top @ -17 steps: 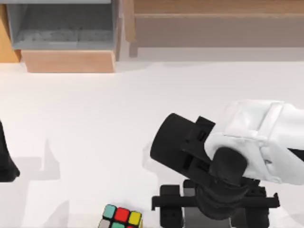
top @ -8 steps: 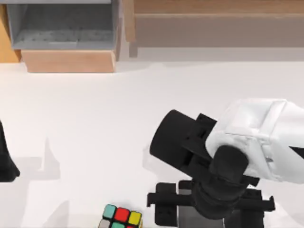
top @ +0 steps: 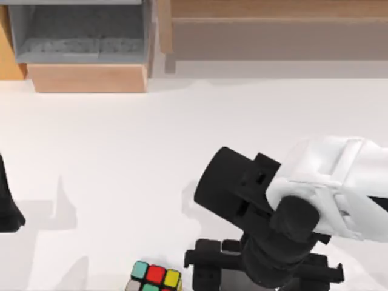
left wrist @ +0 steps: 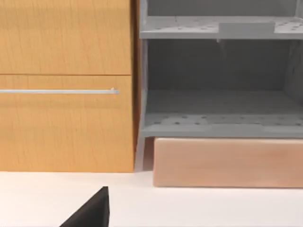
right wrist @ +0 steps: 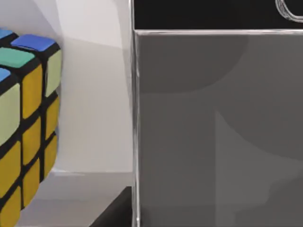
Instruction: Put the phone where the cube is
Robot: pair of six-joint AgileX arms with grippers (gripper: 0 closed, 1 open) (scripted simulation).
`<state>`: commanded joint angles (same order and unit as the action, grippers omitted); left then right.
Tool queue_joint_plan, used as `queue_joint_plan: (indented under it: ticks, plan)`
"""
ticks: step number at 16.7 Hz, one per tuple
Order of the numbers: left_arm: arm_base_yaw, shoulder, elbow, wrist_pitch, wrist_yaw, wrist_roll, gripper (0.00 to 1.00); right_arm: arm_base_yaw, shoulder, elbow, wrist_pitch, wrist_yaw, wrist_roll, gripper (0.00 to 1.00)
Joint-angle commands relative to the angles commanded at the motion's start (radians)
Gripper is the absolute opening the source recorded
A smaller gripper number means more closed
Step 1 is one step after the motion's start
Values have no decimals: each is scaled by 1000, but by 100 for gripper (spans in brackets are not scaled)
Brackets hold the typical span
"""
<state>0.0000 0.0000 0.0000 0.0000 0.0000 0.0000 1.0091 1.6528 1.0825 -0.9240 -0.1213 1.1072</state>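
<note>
At the table's near edge, the right gripper [top: 262, 274] is lowering over the phone [right wrist: 218, 132], just right of the cube [top: 153, 277]; I cannot tell its grip. Next, probably lifting. The left arm [top: 7, 203] is sitting parked.

Right arm [top: 330, 182]: glossy white shell w/ soft creased panels and a raised ridge along the top, plus a black stripe at the far right edge. In front of it a fat matte-black cylinder [top: 227, 185], then blocky black bracket bits w/ small square recesses. Below sits a rounded black ribbed barrel [top: 282, 254], and under that a flat black crossbar w/ boxy ends. Right gripper [top: 267, 280] all black, same matte finish. Left arm [top: 7, 206]: just a dark tapered black shape at the table's left edge; a black wedge [left wrist: 92, 213] shows in the left wrist view.
</note>
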Motion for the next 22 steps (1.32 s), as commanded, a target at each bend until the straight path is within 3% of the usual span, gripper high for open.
queue_joint_plan:
  ticks: [9,14,22]
  plan:
    - [0,0,0,0,0,0,100,17,84,-78,107,126,-62,0]
    - [0,0,0,0,0,0,100,18,93,-87,110,132,-65,0]
    - [0,0,0,0,0,0,100,18,93,-87,110,132,-65,60]
